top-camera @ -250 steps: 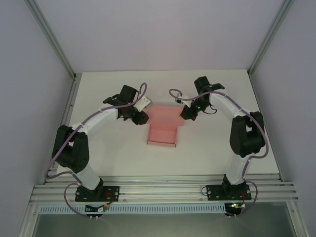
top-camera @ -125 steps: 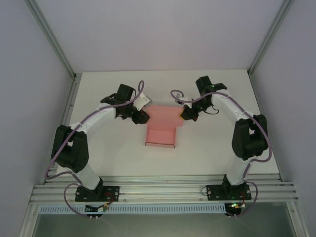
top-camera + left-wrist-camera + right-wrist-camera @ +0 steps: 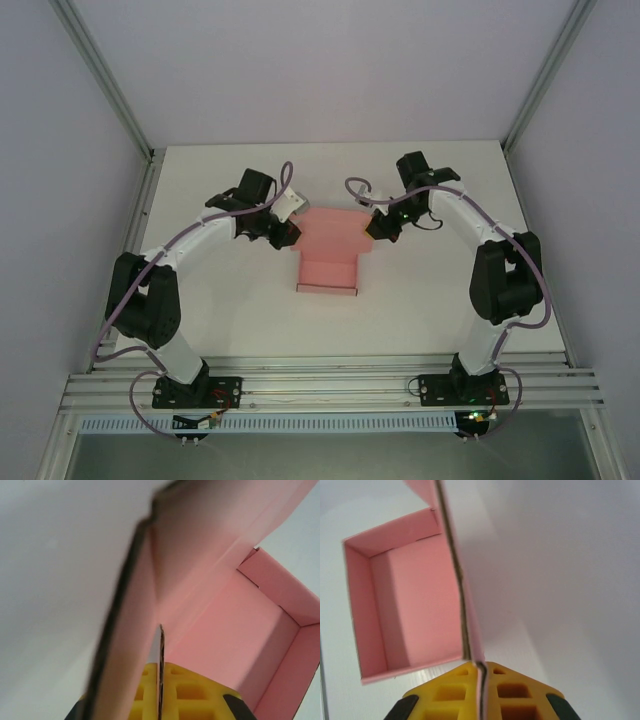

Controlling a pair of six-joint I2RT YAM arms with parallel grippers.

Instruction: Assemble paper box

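The left pincer [image 3: 287,233] and right pincer [image 3: 375,230] are clamping shut on opposite flaps of the pink thin-card paper box [image 3: 328,268], likely to fold them up.

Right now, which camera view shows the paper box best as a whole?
The top external view: it takes in the whole paper box, open tray at the near side and wide flaps beyond. Each wrist view gives a flap edge-on in shut jaws plus part of the tray's inside.

2 white arms [image 3: 190,245], black joints, purple cables [image 3: 287,176], yellow jaws.
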